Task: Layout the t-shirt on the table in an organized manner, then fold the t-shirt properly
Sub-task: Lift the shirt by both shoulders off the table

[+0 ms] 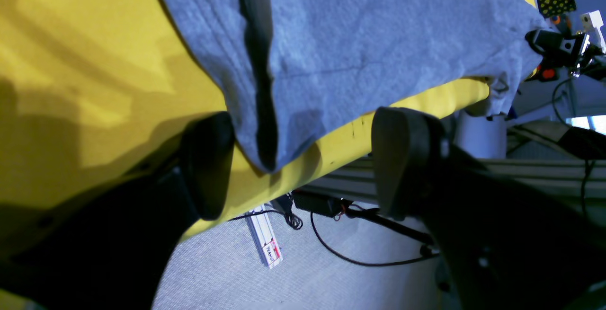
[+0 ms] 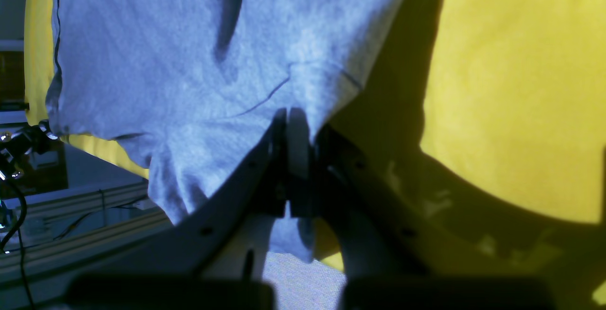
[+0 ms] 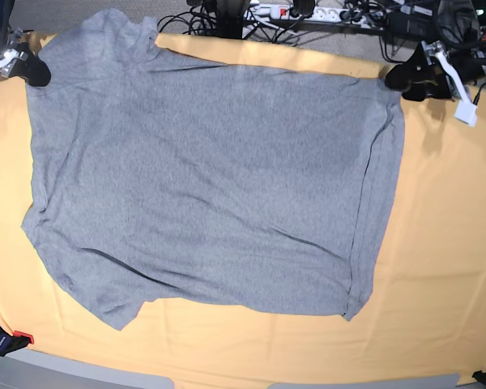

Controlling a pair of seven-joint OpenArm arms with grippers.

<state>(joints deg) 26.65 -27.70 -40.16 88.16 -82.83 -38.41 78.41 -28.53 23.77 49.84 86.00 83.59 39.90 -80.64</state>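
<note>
The plain heather-grey cotton t-shirt [image 3: 211, 186] lies spread on the yellow-orange cloth-covered tabletop [image 3: 445, 259]. Right pincer [image 2: 289, 120] is clenched on its far corner; left pincer [image 1: 303, 158] stands released beside the opposite corner.

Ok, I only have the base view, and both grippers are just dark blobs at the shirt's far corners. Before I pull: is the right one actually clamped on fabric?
Observer: Yes. The right wrist view shows the right gripper shut on the t-shirt, with a pinch of its edge between the fingers.
Operator: And the left one?
Observer: The left gripper is open. A shirt corner lies between its fingers, and neither finger appears to touch it.
Operator: Is that side of the shirt fully on the table?
Observer: Yes. In the left wrist view, the cloth on that side stops short of the edge of the table.
</note>
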